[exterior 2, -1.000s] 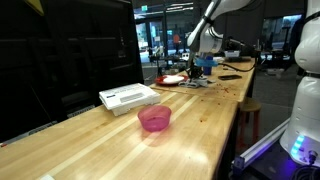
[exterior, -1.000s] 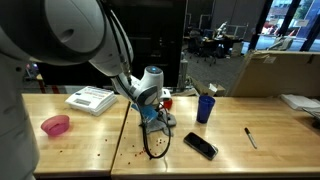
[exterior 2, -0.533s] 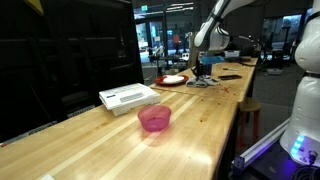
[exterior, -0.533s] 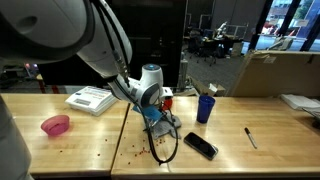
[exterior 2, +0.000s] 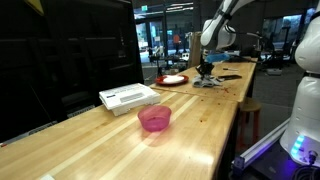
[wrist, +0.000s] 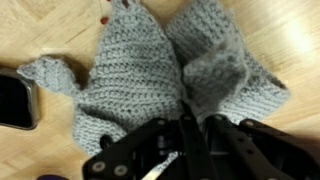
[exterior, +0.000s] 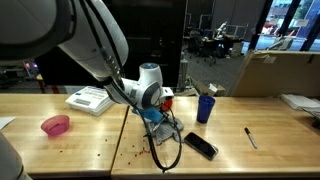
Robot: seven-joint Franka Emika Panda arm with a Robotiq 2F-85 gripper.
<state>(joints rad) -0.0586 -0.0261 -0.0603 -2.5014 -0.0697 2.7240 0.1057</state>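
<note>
Bench (exterior: 85, 150): light wood, jointed planks, recorded in both exterior views. Items noted lying directly on it, left to right in an exterior view:
- pink bowl (exterior: 56, 125), near the left end
- white flat box (exterior: 91, 99), set further back
- small red specks (exterior: 128, 152), scattered about the middle
- black phone (exterior: 200, 146), at the near edge
- blue cup (exterior: 205, 108), upright, behind the phone
- dark pen (exterior: 250, 137), to the right, well apart

In the wrist view a grey crocheted cloth (wrist: 150, 75) is seen crumpled on the wood, with the phone just beside it at left.
</note>
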